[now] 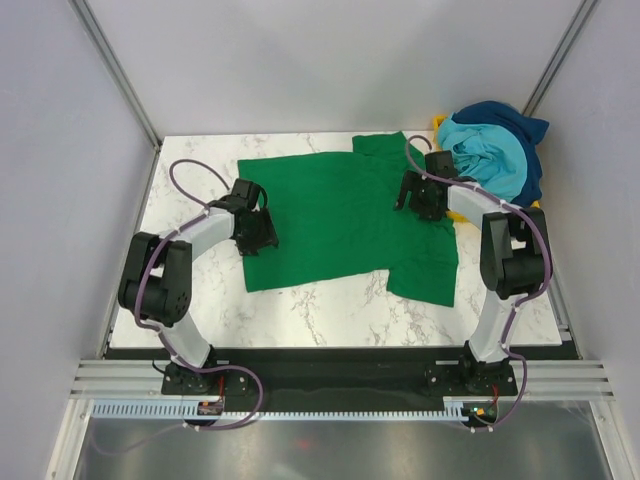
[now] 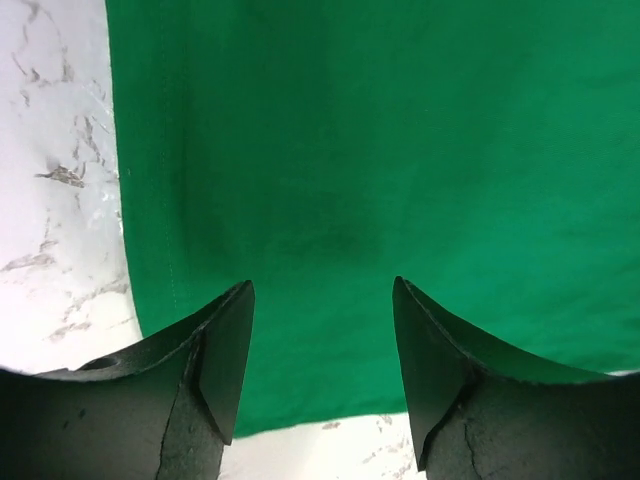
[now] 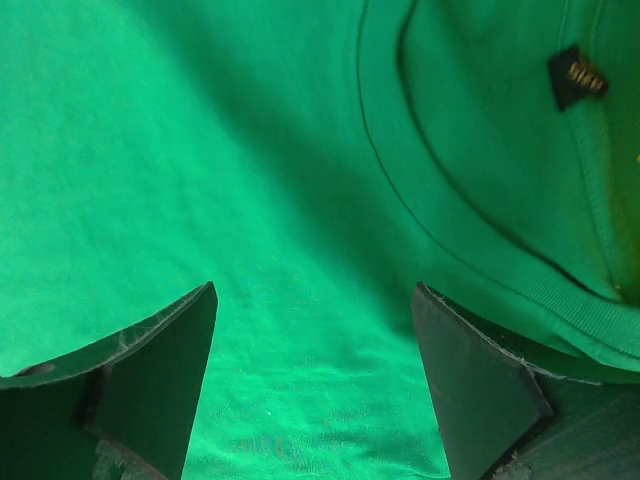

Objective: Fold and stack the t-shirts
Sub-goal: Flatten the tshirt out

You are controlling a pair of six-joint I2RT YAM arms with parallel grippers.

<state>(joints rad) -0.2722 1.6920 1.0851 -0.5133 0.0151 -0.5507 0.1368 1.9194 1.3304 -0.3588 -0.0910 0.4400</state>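
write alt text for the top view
A green t-shirt lies flat on a marbled table, the open left gripper at its hem, the open right gripper near its collar. A turquoise shirt and a dark blue shirt are heaped far right.

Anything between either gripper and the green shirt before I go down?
Nothing visible. In the wrist views the left gripper and right gripper hang open over bare green t-shirt cloth, left near its edge, right beside the collar. The turquoise shirt and dark blue shirt lie heaped at the far right corner, not on it.
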